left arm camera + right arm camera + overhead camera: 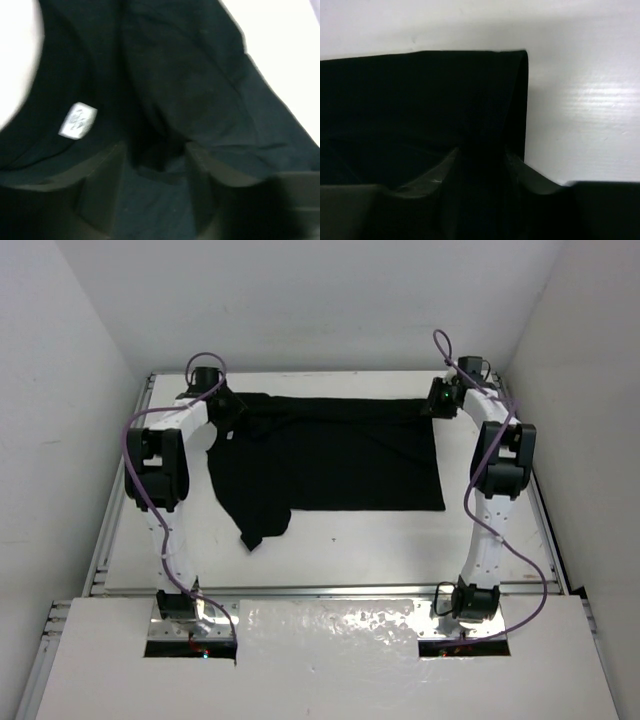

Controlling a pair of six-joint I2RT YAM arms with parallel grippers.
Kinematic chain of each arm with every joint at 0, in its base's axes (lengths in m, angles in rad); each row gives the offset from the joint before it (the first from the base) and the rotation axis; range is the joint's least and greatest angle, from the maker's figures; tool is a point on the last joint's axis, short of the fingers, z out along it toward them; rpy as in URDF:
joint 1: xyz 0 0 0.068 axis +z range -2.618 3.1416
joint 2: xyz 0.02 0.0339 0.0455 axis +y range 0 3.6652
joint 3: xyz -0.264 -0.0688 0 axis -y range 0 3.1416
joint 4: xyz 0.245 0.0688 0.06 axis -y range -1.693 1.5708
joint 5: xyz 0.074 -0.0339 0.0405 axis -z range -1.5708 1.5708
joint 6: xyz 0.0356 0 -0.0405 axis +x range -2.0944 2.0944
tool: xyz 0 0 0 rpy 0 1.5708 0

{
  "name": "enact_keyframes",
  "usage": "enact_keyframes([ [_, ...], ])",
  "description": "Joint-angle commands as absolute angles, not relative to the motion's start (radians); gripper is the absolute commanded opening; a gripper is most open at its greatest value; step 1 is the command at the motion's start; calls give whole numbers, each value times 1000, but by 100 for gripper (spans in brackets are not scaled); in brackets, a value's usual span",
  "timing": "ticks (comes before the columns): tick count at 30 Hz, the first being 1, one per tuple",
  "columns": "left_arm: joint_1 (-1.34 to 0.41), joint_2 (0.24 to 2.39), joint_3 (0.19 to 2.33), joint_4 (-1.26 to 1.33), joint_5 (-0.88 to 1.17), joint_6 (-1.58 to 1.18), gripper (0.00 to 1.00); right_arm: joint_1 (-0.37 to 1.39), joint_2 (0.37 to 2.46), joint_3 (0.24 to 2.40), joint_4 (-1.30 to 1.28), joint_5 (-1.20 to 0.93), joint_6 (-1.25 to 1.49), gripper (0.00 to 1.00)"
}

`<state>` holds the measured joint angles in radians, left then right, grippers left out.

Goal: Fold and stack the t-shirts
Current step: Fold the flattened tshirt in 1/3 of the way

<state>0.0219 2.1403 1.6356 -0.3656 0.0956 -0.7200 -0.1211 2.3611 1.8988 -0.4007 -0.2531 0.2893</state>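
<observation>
Soft overhead light fills the top view brightly, with glare on the crinkled shiny strip (330, 625) at 6 o'clock, while both wrist views are dim and blurred, the black t-shirt (200, 75) swallowing detail, its label (77, 121) smeared at 9 o'clock, the table (600, 100) gleaming at 3 o'clock.

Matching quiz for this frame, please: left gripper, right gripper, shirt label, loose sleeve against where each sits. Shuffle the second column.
1. left gripper
2. right gripper
3. white label
4. sleeve

A. at the far right corner of the black t-shirt
B. sticking out toward the near edge of the table
C. just inside the neckline
D. at the shirt's collar end, far left

Pairs: 1-D, 2-A, 3-C, 4-B
</observation>
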Motion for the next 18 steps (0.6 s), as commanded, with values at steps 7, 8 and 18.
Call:
enact_keyframes([
  [7,-232,1925,1758,-422,-316,-388,87,-41,2219,1948,-451,-215,284,86],
  [8,-264,1915,1761,-434,-378,-374,84,-34,2198,1944,-456,-198,293,87],
  [18,-384,2149,1836,-434,-409,-243,59,-9,1930,1657,-373,-199,413,91],
])
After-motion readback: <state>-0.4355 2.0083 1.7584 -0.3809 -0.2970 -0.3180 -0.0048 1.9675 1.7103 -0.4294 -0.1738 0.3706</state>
